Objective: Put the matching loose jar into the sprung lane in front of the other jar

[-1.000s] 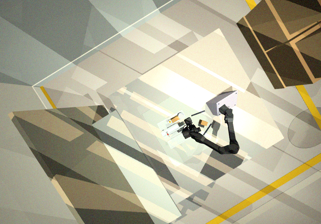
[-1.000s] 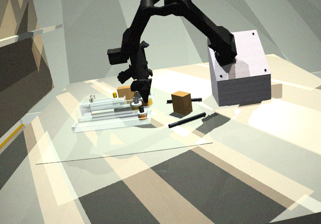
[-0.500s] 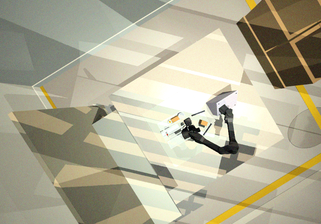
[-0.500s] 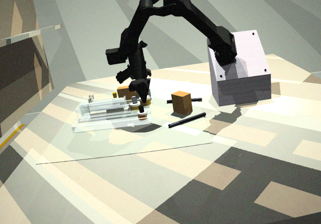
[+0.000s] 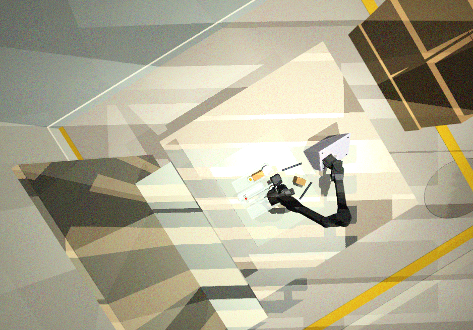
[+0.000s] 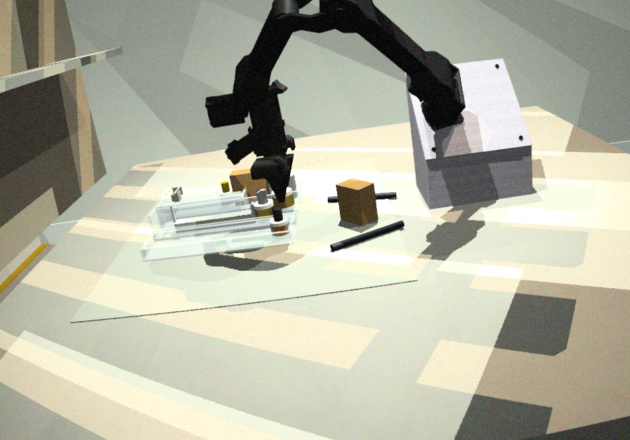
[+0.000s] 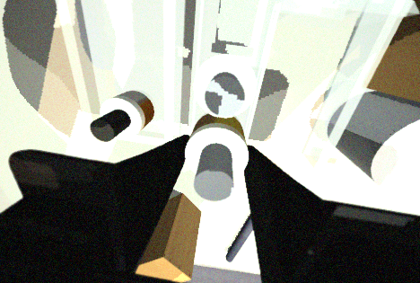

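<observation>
My gripper (image 6: 283, 197) (image 7: 217, 145) is shut on the loose jar (image 7: 217, 150) (image 6: 289, 200), which has a grey cap, a white collar and an amber body. It holds this jar roughly upright at the front end of the clear sprung lane (image 7: 266, 12). The matching jar (image 7: 248, 70) (image 6: 262, 210) stands in the lane, just ahead of the held one. The two look very close; contact and the held jar's base height cannot be told. A black-capped brown jar (image 7: 147, 111) (image 6: 279, 228) stands in the neighbouring lane. The fingers partly hide the held jar in the exterior view.
A round grey-white tub (image 7: 368, 124) (image 5: 266, 169) and an orange-brown box (image 5: 257, 175) (image 6: 248, 181) (image 7: 399, 67) stand in the lane on the other side, with a yellow-capped jar (image 5: 250, 179) (image 6: 225, 187). A wooden block (image 5: 299, 181) (image 6: 356, 203) (image 7: 172, 241) and two black rods (image 5: 305, 190) (image 6: 367, 236) lie in front.
</observation>
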